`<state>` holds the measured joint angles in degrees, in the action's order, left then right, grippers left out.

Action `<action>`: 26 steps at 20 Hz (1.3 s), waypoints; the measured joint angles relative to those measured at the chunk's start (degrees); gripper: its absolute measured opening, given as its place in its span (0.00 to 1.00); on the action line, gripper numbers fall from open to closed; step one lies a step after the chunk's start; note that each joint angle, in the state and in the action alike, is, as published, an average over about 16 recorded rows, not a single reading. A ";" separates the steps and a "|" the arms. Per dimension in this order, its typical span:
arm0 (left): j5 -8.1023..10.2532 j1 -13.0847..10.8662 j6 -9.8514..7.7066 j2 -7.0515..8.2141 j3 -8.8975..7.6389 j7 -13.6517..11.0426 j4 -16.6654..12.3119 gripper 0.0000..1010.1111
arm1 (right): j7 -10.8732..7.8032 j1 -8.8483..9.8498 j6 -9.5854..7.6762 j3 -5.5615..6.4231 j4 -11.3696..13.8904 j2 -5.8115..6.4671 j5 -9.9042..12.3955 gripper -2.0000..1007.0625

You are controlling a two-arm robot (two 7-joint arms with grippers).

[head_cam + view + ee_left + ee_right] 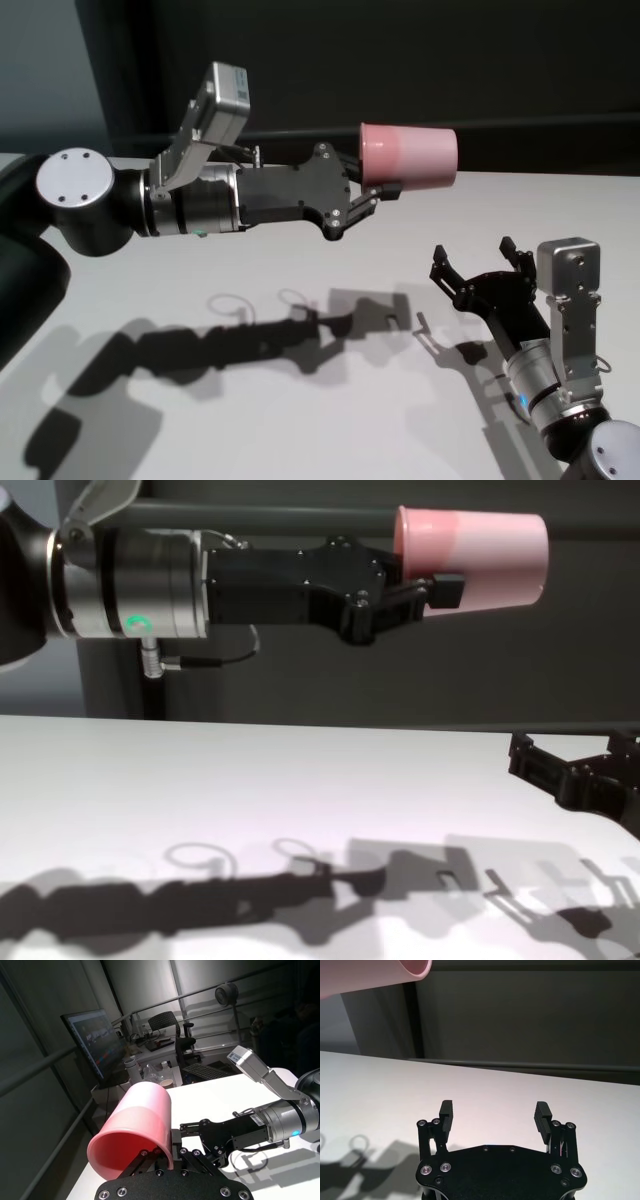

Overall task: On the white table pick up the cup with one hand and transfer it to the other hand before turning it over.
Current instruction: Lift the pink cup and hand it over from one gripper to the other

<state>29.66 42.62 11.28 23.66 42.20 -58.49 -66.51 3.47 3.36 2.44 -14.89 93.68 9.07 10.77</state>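
Observation:
The pink cup (pixel 410 155) is held on its side high above the white table (pixel 300 400), mouth towards my left gripper and base pointing to the right. My left gripper (pixel 382 190) is shut on the cup's rim wall, as the left wrist view shows (pixel 140 1125). The cup also shows in the chest view (pixel 475 558). My right gripper (pixel 475 258) is open and empty. It sits low over the table at the right, below and a little right of the cup, fingers pointing up and away (pixel 495 1110). Part of the cup shows above it in the right wrist view (pixel 370 975).
The arms cast dark shadows on the table (pixel 200 780) in front of me. A dark wall runs behind the table's far edge. In the left wrist view a monitor (pixel 95 1045) and an office chair (pixel 167 1025) stand beyond the table.

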 joint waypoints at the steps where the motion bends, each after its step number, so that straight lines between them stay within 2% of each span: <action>1: -0.02 0.00 0.00 0.00 0.00 0.01 -0.01 0.05 | 0.00 0.00 0.00 0.00 0.00 0.00 0.00 1.00; 26: -0.16 -0.09 -0.09 0.06 -0.01 0.04 -0.17 0.05 | -0.04 0.03 0.00 0.05 0.01 -0.03 0.05 1.00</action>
<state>29.50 42.53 11.20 23.72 42.19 -58.46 -66.68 3.44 3.39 2.44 -14.84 93.69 9.04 10.82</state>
